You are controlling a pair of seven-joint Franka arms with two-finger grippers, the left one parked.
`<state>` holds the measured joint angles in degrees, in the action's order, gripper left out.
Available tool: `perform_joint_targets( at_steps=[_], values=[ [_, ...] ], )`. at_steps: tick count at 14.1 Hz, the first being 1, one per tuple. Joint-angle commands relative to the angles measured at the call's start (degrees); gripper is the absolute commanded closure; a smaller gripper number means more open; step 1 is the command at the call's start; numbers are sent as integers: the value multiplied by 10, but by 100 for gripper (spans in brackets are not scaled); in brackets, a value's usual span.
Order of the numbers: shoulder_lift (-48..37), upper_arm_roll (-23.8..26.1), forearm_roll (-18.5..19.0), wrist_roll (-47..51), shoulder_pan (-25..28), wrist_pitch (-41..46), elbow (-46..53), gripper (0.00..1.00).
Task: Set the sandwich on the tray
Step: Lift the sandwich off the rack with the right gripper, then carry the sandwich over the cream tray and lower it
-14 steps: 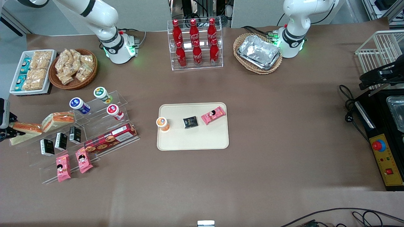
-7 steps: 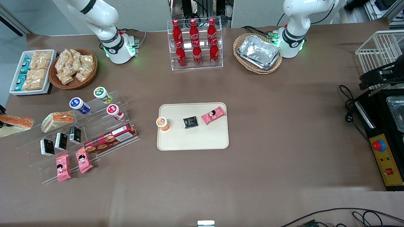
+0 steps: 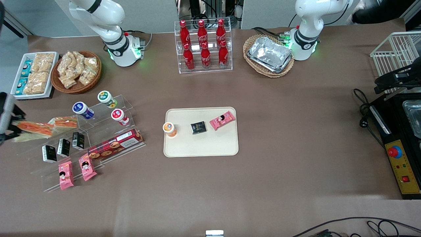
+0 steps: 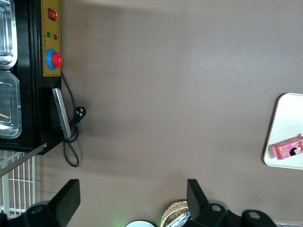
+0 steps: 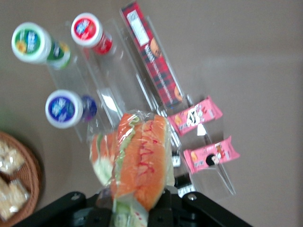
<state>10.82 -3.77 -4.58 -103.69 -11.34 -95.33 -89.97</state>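
tabletop (image 3: 279, 138): brown, wide; I see mostly bare surface between the display stand and the tray.
tray (image 3: 201, 149): large flat cream-beige plastic rectangle with rounded corners and a low rim, mid-tabletop. A small orange-lidded cup (image 3: 169, 128), a black packet (image 3: 198, 127) and a pink packet (image 3: 222, 120) lie along the half farther from the front camera; the nearer half is bare, and I judge that the place to set down.
stand (image 3: 98, 131): clear stepped acrylic, toward the working arm's end, carrying lidded cups, small black cartons, a red plaid biscuit box and pink packets.
sandwich (image 3: 33, 129): clear-wrapped triangular wedge, orange-pink filling showing along its edge, held up in the air above the stand's end, well apart from the tray. A second wedge with orange-and-green layers (image 3: 65, 122) sits on the stand just beside it.
pincer (image 5: 137, 208): closed on the wedge's lower end, a finger either side of the wrap, in the right wrist view.
handling, my judgement: light, soft, easily crushed; the film looks slick and crinkly, so it may slide or swing. I would grip across the bread faces, gently, near the thick end, and carry it slowly.
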Motion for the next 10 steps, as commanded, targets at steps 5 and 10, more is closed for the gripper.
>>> perform_joint_targets(
  at_steps=[5, 10],
  values=[
    [8, -4, -10, 281, 171, 21, 15, 100],
    [33, -4, -46, 434, 272, -12, 15, 100]
  ],
)
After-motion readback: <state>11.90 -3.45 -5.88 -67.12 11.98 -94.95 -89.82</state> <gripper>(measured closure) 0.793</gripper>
